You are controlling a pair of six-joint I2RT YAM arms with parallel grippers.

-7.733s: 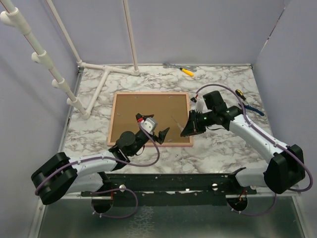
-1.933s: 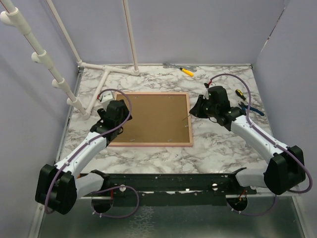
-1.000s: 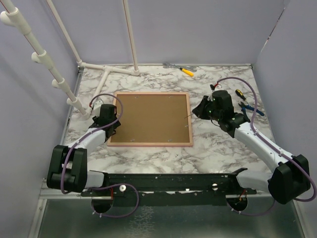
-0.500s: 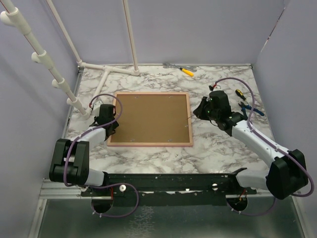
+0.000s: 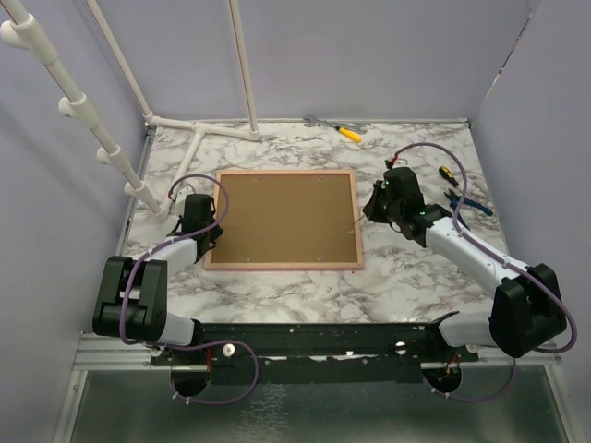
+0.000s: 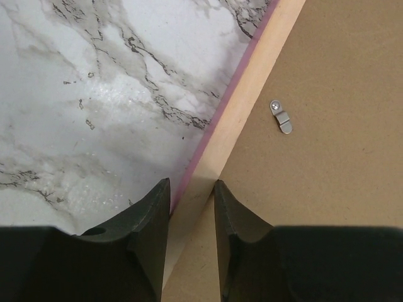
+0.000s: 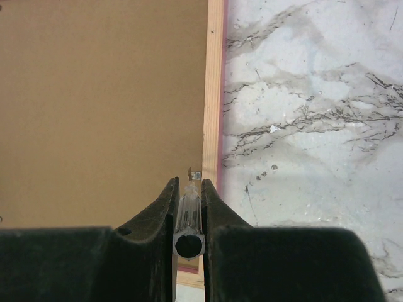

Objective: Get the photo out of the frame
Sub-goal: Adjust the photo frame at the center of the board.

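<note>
The frame [image 5: 282,221] lies face down on the marble table, brown fibreboard back up, thin pink border around it. The photo is hidden beneath that back. My left gripper [image 5: 211,229] sits at the frame's left edge. In the left wrist view its jaws [image 6: 191,184] straddle the pale wooden rail [image 6: 252,94], one finger against each side. My right gripper [image 5: 372,209] is at the frame's right edge, shut on a clear-handled screwdriver [image 7: 189,211]. The screwdriver's tip rests at a small metal clip [image 7: 196,174] beside the right rail.
Another metal clip [image 6: 281,117] lies on the back near the left rail. A yellow-handled tool and a wrench [image 5: 343,130] lie at the back. More hand tools [image 5: 457,189] lie to the right. A white pipe stand [image 5: 175,171] borders the frame's left.
The left gripper's jaws have narrowed around the frame's left rail, and the frame has slid slightly to the right. The right gripper stays at the right edge with the screwdriver.
</note>
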